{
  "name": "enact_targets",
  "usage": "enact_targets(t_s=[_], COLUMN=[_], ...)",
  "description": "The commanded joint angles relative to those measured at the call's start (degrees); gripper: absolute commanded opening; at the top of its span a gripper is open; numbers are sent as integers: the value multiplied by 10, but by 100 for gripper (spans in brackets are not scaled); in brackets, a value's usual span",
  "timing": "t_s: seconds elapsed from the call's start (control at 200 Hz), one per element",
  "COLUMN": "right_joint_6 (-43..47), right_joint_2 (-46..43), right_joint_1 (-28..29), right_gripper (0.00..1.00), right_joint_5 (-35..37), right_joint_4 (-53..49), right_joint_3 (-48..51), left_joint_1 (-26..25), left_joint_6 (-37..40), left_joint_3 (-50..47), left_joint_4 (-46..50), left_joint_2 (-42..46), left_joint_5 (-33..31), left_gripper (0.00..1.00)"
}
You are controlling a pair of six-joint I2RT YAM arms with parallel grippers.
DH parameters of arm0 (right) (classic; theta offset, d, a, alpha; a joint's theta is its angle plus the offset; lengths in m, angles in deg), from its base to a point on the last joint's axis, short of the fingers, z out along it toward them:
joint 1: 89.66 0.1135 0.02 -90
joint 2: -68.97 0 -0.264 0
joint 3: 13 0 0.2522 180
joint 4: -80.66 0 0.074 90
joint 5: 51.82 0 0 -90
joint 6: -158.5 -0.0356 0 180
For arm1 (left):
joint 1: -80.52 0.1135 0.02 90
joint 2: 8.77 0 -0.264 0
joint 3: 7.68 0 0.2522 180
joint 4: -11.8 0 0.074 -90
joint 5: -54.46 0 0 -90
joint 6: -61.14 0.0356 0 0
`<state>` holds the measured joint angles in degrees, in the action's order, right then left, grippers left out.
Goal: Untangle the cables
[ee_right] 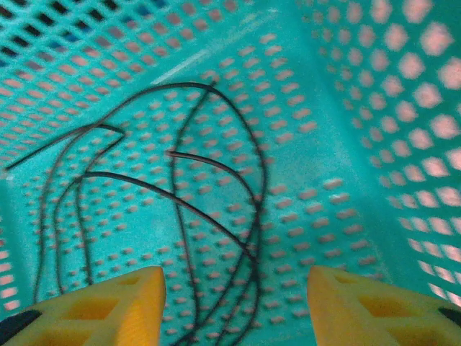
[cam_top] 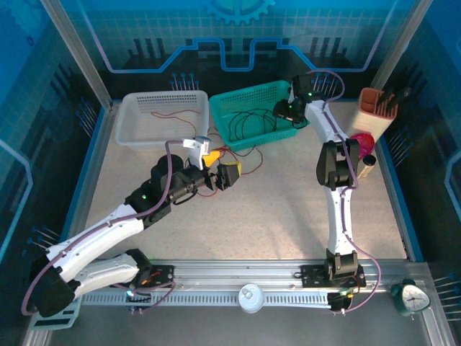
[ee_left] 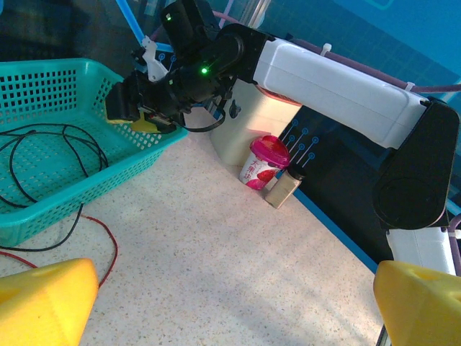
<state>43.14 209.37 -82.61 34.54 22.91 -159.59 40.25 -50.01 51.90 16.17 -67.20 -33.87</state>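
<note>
Right claw (ee_right: 236, 280): jaws parted, nothing between them. It hangs inside the teal basket (ee_left: 101, 180) at its right end, looking down at the black cables (ee_right: 202, 159), which lie loose on the basket floor in several overlapping loops directly below and ahead of the fingertips.

Left claw (ee_left: 234, 288): wide apart, empty, high over the surface just in front of the teal basket's near wall.

A red cable (ee_left: 114, 241) and a black strand (ee_left: 65, 234) lie on the surface between that near wall and the left claw, running roughly along the wall and curling toward the claw's left finger. Whether the black strand joins the loops inside the basket cannot be told. Another red cable (cam_top: 169, 114) lies in the white basket (cam_top: 128, 124), well apart to the left.

Judgement: the strands on the surface are what is left to sort. They lie ahead and to the left of the left claw — plainly the nearer arm — with their long run crosswise to its reach, so a straight approach would meet them square across the jaws.
</note>
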Motion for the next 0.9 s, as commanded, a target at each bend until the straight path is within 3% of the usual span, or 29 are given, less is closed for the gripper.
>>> enact_targets(t_s=[0.0,0.185,0.405,0.675,0.76,0.895], right_joint_6=[13,-2,-29,-44,-40,-15], right_joint_2=[3,-4,-68,-96,-112,-159], right_joint_1=[-15,-33,-66,-75,-76,-71], right_gripper=[56,56,56,56,56,52], right_joint_5=[60,135,147,200,171,-3], right_joint_4=[-77,-137,-101,-138,-109,21], right_joint_3=[-38,-43,60,63,80,137], left_joint_1=[3,4,3,3,3,4], left_joint_6=[-15,-20,-20,-21,-22,-18], left_joint_3=[1,-3,-4,-7,-6,-7], left_joint_4=[-24,-27,-32,-39,-34,-18], left_joint_2=[7,14,19,12,10,9], left_joint_5=[-4,-5,-6,-7,-8,-15], left_gripper=[99,99,99,99,99,99])
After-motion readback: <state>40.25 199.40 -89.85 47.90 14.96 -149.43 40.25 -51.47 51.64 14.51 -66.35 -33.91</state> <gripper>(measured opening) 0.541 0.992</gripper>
